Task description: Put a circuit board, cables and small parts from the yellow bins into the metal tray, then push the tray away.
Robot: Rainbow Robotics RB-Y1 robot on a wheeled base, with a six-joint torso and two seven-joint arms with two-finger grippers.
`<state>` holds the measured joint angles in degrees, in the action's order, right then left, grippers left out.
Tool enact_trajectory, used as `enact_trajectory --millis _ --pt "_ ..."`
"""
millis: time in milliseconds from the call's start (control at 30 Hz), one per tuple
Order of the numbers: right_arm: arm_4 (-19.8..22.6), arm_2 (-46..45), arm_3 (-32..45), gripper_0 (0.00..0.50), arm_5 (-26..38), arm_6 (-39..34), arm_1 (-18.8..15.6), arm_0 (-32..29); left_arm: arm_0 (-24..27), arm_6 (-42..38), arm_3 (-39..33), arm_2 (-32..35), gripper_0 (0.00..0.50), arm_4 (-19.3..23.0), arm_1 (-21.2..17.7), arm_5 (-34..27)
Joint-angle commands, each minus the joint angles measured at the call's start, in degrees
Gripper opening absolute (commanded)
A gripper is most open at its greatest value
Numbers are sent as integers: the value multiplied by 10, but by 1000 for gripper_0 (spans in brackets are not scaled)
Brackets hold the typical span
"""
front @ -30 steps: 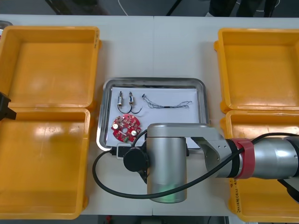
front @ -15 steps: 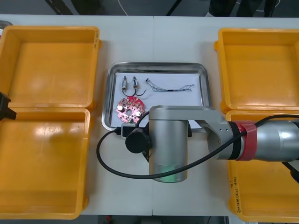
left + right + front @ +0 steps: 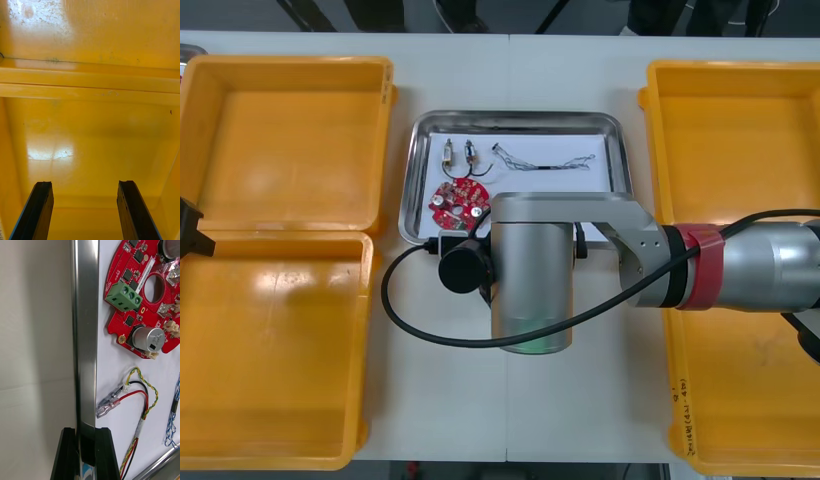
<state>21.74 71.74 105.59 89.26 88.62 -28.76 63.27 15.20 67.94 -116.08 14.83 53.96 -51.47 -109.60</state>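
The metal tray (image 3: 520, 118) lies between the bins, white inside. In it are a round red circuit board (image 3: 458, 203), two small metal parts (image 3: 459, 153) and a thin cable (image 3: 545, 162). My right arm (image 3: 530, 285) reaches over the tray's near edge and hides it. In the right wrist view my right gripper (image 3: 85, 452) is shut on the tray's shiny rim (image 3: 85, 333), one finger on either side. Beside the rim lie the circuit board (image 3: 138, 296), a red and yellow cable (image 3: 140, 408) and a blue and white cable (image 3: 172, 423). My left gripper (image 3: 86, 210) hangs open over a yellow bin.
Two yellow bins (image 3: 290, 140) (image 3: 275, 345) stand at the left, two more (image 3: 735, 150) (image 3: 745, 390) at the right; all look bare inside. The left arm (image 3: 190, 232) is parked at the table's left edge. Bare table lies beyond the tray.
The tray has slid away from me toward the table's far edge, with my right arm moving along behind it. The left arm has stayed still.
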Motion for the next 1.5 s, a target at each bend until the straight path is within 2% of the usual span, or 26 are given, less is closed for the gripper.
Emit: enact_trajectory --millis 33,900,1500 --pt "3 6 -15 0 -13 -20 -3 41 -11 55 -15 17 500 -5 -27 -4" --pt "-7 6 -109 0 -90 16 9 94 -11 55 -15 17 500 -5 -27 -4" --pt "-38 6 -176 0 -189 73 8 99 -11 55 -15 17 500 -5 -27 -4"
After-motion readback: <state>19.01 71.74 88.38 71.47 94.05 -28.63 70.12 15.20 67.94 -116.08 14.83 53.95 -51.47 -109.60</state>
